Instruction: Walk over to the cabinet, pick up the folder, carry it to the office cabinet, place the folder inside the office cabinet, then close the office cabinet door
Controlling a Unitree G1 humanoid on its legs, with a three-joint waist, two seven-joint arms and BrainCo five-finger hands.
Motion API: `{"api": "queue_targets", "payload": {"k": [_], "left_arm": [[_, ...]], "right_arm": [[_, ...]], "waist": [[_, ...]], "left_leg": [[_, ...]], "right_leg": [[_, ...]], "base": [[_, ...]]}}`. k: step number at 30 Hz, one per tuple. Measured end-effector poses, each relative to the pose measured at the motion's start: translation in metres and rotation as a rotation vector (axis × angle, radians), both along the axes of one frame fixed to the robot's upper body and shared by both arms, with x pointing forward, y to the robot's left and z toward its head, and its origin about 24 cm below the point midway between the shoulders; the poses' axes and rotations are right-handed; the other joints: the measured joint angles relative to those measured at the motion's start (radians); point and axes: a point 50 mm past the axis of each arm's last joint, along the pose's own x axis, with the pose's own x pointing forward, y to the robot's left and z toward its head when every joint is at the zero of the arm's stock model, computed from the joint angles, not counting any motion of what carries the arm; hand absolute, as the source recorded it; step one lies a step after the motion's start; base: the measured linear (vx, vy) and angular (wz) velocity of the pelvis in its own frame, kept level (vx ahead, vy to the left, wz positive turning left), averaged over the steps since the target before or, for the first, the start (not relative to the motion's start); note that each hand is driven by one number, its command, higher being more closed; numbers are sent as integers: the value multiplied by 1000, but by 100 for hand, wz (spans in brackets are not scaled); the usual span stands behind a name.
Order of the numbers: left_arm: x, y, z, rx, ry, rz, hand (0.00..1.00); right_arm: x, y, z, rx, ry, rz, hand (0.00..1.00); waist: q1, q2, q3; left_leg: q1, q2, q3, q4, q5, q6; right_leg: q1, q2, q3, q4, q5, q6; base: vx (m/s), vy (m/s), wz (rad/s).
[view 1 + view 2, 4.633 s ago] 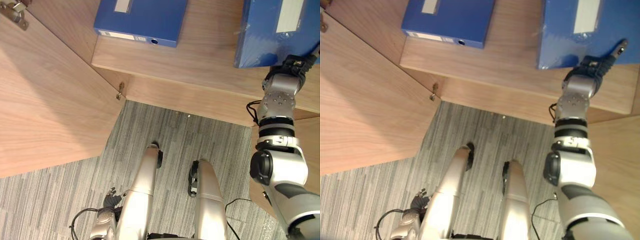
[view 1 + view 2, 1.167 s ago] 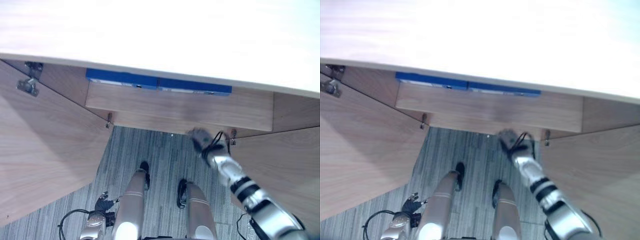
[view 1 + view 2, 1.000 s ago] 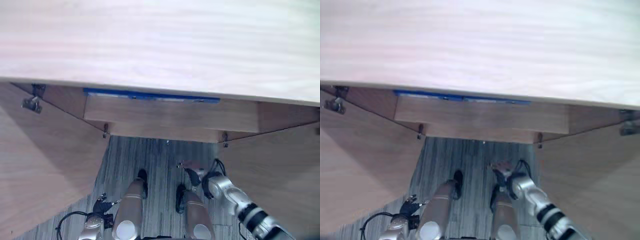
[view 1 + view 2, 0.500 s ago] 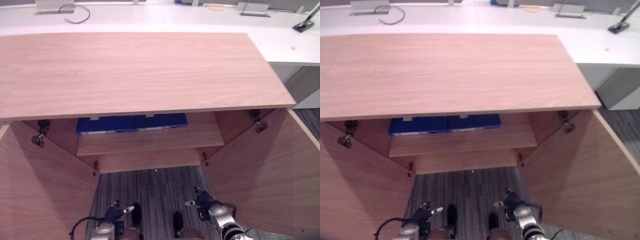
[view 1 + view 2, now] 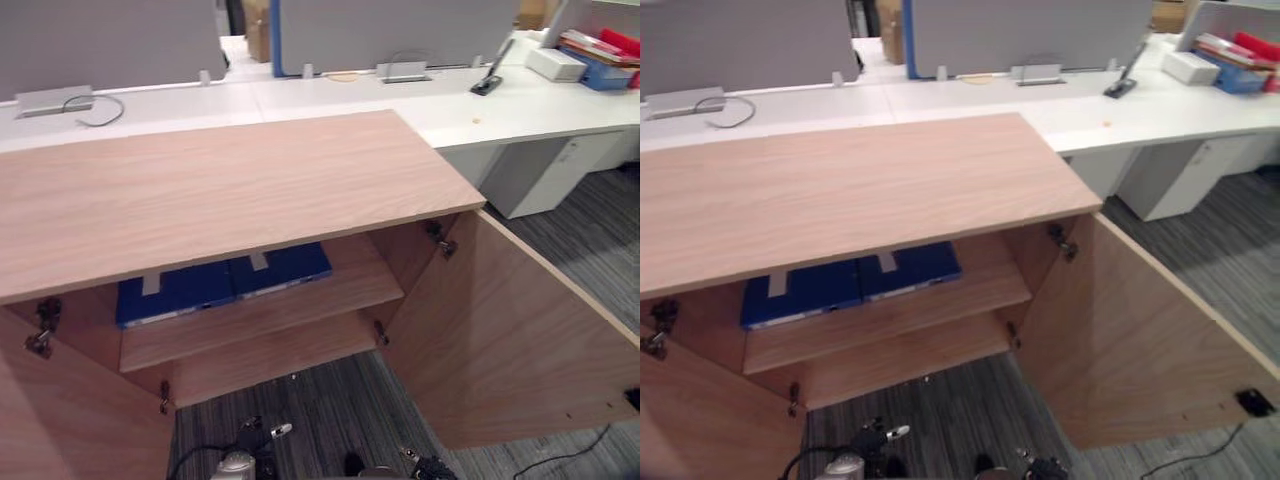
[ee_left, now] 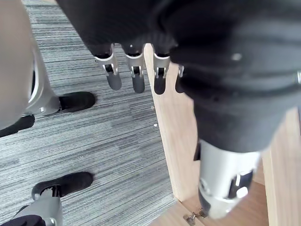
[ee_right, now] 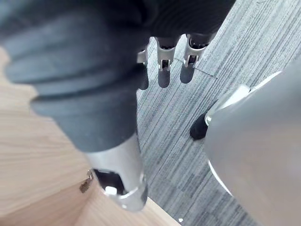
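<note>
The folder [image 5: 280, 270] is found flat on the shelf inside the office cabinet [image 5: 220, 190] beside a second blue folder [image 5: 175, 292]. The left hand [image 6: 134, 77] and right hand [image 7: 163, 75] are held low before the cabinet, relaxed and empty, the right judged nearer the wide-open right door [image 5: 510, 340].

folders [image 5: 190, 290] — back halves under cabinet top [image 5: 200, 190] | left door [image 5: 70, 420] — cut off

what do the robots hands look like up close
They match. The left hand and the right hand each have a dark ribbed cover over the back and wrist, a row of slim silver fingers ending in dark rounded tips, and a thicker silver thumb set apart.
</note>
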Motion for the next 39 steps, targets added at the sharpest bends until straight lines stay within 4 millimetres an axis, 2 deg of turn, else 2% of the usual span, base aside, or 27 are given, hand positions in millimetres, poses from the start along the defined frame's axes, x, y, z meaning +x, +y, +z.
{"api": "queue_targets", "payload": {"k": [2,6,9,10,16,19,20,21,22,23,24,25,26,27,28,30,31,35,36,39], "left_arm": [[-1,5,0,3,0,44,0],[-2,9,0,4,2,78,0],[-2,12,0,2,4,116,0],[-4,15,-1,-1,7,150,0],[-8,16,-2,-28,17,233,0],[-8,19,-1,-33,8,273,0],[-7,21,0,-32,-1,288,0],[-5,23,0,-32,-10,301,0],[-3,22,2,-34,-25,306,0],[-1,21,2,-38,-32,308,0],[-3,20,2,-41,-26,309,0],[-9,21,0,-39,-12,328,0],[-13,23,-1,-35,-5,342,0],[-16,23,-1,-31,0,353,0],[-14,22,-1,-35,-3,356,0],[-11,22,-1,-41,-8,360,0],[-12,24,-1,-40,-9,380,0],[-27,26,-4,-28,29,396,0],[-29,26,-5,-29,32,397,0],[-31,27,-6,-34,40,412,0]], "right_arm": [[-2,-1,0,2,2,-24,0],[-8,-3,-1,0,15,-40,0],[-11,-4,-2,4,21,-70,0],[-14,-5,-2,11,26,-106,0],[-20,-10,-3,11,31,-154,0],[-17,-13,-2,16,10,-176,0],[-17,-13,-2,15,8,-175,0],[-15,-14,-1,12,1,-174,0],[-12,-17,0,2,-7,-167,0],[-10,-20,1,-8,-16,-162,0],[-2,-30,4,-39,-39,-145,0],[3,-33,6,-54,-46,-110,0],[5,-32,6,-57,-49,-90,0],[7,-31,7,-58,-53,-67,0],[13,-29,8,-58,-65,-37,0],[20,-26,9,-54,-81,-28,0],[24,-25,10,-49,-88,-25,0],[24,-19,9,-37,-87,-3,0],[24,-19,9,-37,-86,-3,0],[23,-18,8,-34,-80,-5,0]], "waist": [[3,1,4],[5,4,6],[7,7,5],[12,9,5],[18,33,-3],[27,45,8],[31,48,10],[39,58,15],[48,69,20],[55,79,26],[75,120,28],[77,137,26],[77,140,23],[76,142,13],[72,141,12],[70,139,18],[84,135,19],[78,126,-8],[78,128,-10],[76,125,-10]], "left_leg": [[27,7,32,0,-11,-9],[41,32,59,0,-17,-32],[44,65,77,5,-20,-54],[58,87,95,5,-25,-65],[110,121,116,6,-51,-99],[100,152,136,101,-112,-112],[69,175,127,206,-165,-105],[11,212,86,372,-232,-74],[-61,234,-9,532,-279,-25],[-96,236,-83,598,-305,-7],[-140,218,-260,688,-376,0],[-140,195,-348,688,-410,1],[-133,180,-403,679,-424,4],[-106,148,-498,621,-439,-9],[-91,125,-544,561,-448,-24],[-88,102,-521,522,-452,-36],[-75,83,-477,507,-445,-27],[-18,25,-401,406,-400,4],[-9,18,-391,382,-389,6],[3,21,-382,362,-382,2]], "right_leg": [[2,-46,-146,21,1,-6],[3,-53,-246,26,4,-10],[10,-19,-252,-3,15,-19],[34,7,-243,-43,36,-18],[114,48,-235,-127,55,-24],[129,61,-226,-133,60,-30],[132,67,-212,-131,61,-33],[133,77,-184,-125,60,-36],[130,87,-147,-107,54,-44],[122,91,-123,-99,52,-47],[92,122,-61,-81,52,-47],[75,140,-25,-67,52,-46],[65,146,-6,-61,51,-46],[44,148,19,-55,53,-40],[15,141,36,-48,58,-26],[-18,116,52,-32,69,-10],[-35,96,66,-12,72,-6],[-48,36,96,-21,81,8],[-53,29,96,-27,90,22],[-62,34,96,-27,93,27]], "base": [[3,29,-52],[54,-11,-27],[75,-67,-21],[90,-75,-29],[106,-63,-17],[68,-42,-25],[39,-70,-53],[40,-76,-75],[34,-37,-79],[-15,58,-119],[-42,168,-129],[-52,214,-130],[-38,243,-91],[-38,217,-66],[-56,240,-50],[-74,206,-42],[-80,222,-73],[-15,176,-47],[34,73,-25],[40,29,-16]]}}
